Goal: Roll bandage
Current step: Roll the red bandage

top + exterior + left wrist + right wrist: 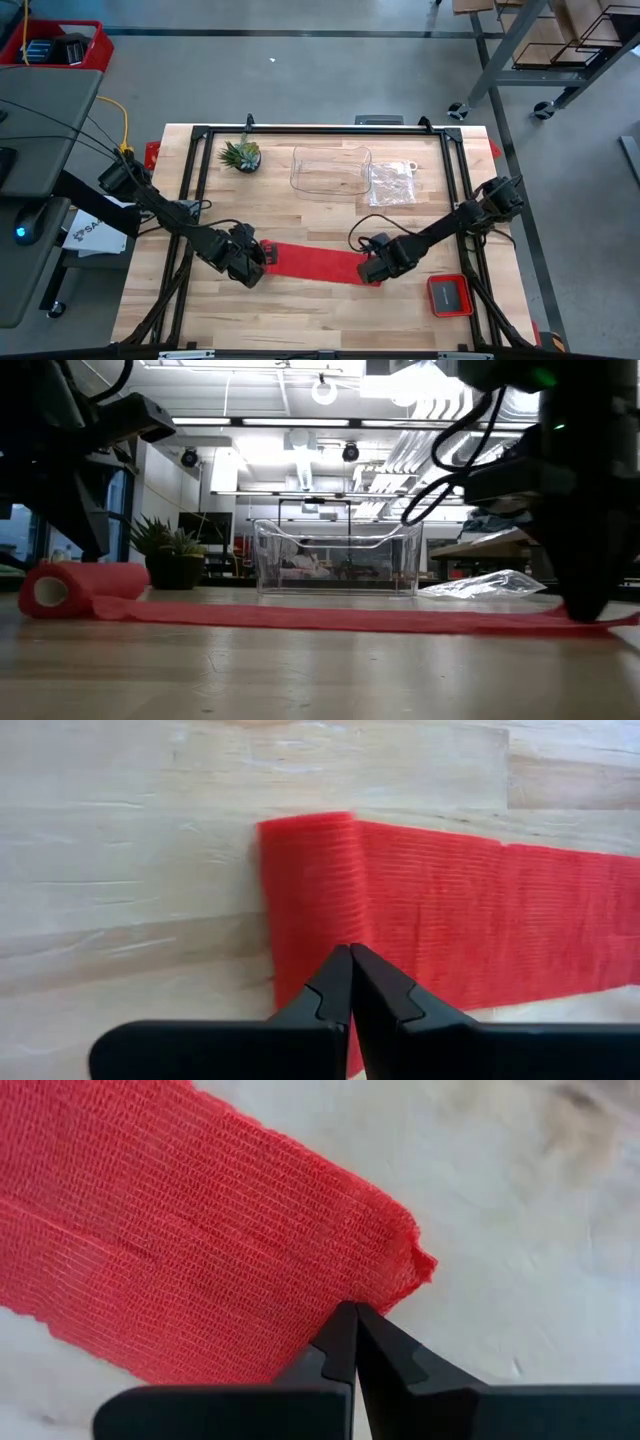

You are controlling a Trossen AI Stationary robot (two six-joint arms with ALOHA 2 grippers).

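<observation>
Table (320, 310): light wood top with a black frame round its edges; both arms reach in over the near half.
Bandage (318, 262): bright red strip lying flat between the two grippers, a short rolled part at its left end (62, 588), the rest flat on the wood.
Clear container (331, 168): open-topped, toward the far edge, centre.
Plastic bag (394, 184): crinkly, clear, just beside the container on its right.
Left gripper (250, 262): at the rolled end; fingers (335, 990) pressed together, tips over the red fabric.
Right gripper (375, 268): at the strip's free end; fingers (340, 1342) closed tip to tip at the fabric's edge.
Plant (241, 155): small, potted, far left of the container.
Red tray (450, 294): dark centre, near right corner, apart from the strip.
</observation>
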